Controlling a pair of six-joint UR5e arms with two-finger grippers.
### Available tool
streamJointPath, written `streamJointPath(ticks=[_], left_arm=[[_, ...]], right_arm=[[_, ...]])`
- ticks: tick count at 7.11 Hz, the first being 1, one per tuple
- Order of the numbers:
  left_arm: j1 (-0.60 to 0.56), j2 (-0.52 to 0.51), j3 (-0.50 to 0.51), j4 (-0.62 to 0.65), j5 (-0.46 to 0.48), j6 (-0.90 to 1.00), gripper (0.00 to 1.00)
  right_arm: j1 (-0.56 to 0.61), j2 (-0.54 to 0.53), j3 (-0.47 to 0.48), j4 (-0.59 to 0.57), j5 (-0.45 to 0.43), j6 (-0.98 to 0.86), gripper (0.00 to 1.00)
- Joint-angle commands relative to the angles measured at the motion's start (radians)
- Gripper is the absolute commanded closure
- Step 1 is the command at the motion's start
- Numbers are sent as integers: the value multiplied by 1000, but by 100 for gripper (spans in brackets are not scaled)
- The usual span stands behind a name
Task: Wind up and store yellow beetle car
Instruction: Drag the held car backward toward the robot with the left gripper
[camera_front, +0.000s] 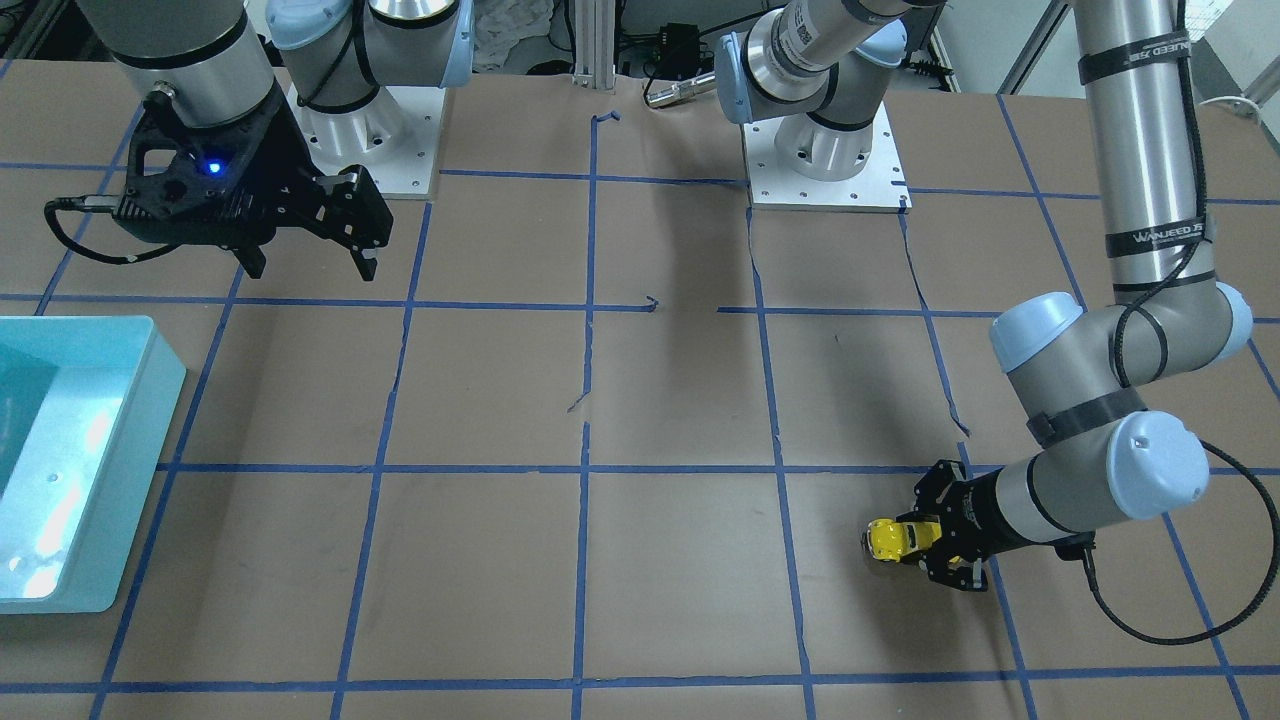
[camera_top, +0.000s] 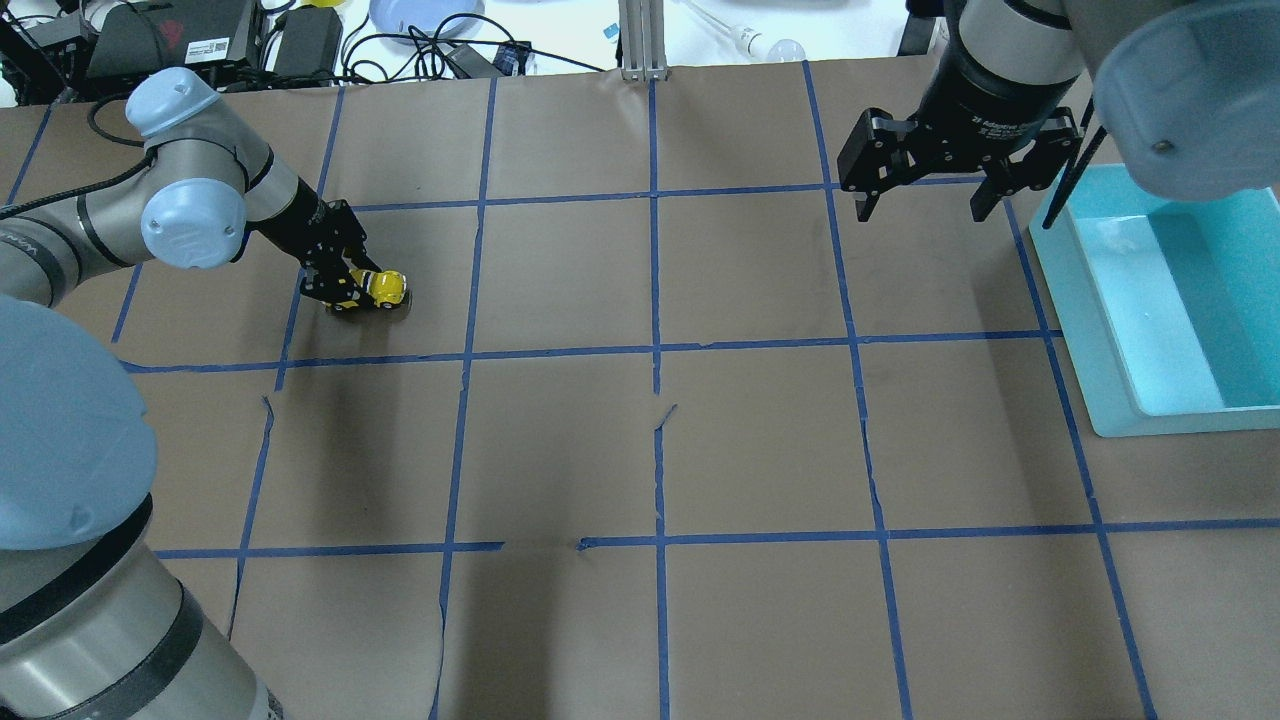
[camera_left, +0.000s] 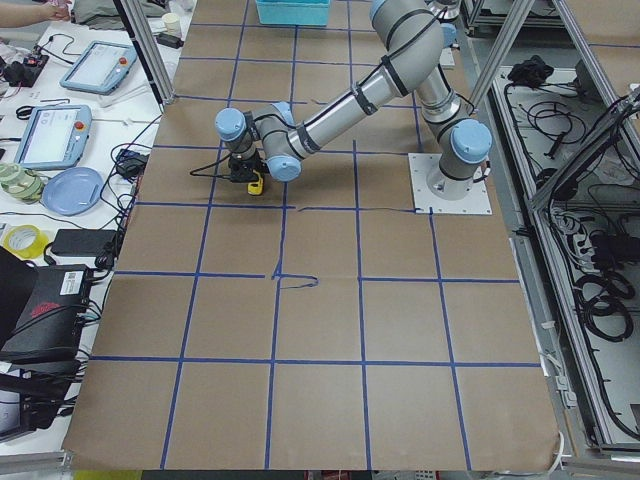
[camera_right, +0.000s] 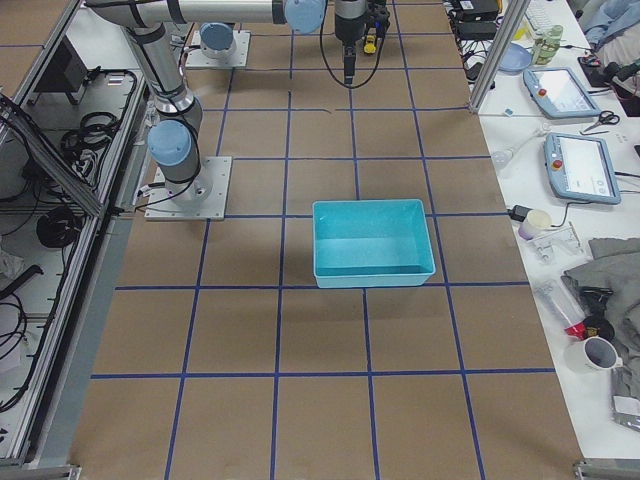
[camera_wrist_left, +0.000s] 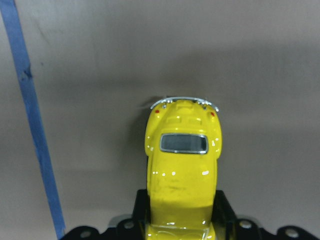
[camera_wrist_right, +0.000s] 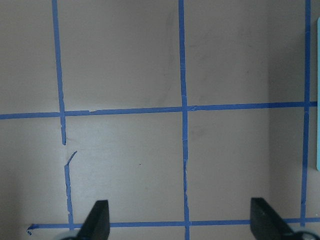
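A table covered in brown paper (camera_top: 760, 440) and marked with a grid of blue tape lines (camera_top: 655, 300) is seen from several cameras. The left gripper (camera_top: 366, 290) reaches out low left of the table's middle, on the side far from the robot, with its jaws pinching the yellow beetle car (camera_top: 388, 287) by its sides. The left wrist view looks down on the car's roof, rear window and chrome bumper; the car sticks out beyond the black fingers (camera_wrist_left: 141, 209), its tail pointing away from the gripper. The car sits just above or on the paper – whether its wheels touch cannot be told. The right gripper (camera_top: 922, 205) hangs above the table well apart from the car, jaws spread wide and holding nothing. A turquoise plastic bin (camera_top: 1090, 330) stands right of the table's middle, just beside the right gripper – nothing shows inside it.
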Motion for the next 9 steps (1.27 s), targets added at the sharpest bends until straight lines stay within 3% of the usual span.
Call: streamJointPath(ticks=[1,9], left_arm=[[12,0,0,-4,1,25,100],[92,2,-10,-36,-7,108,100]], right_arm=[[0,0,0,0,0,0,0],[0,0,0,0,-1,0,0]])
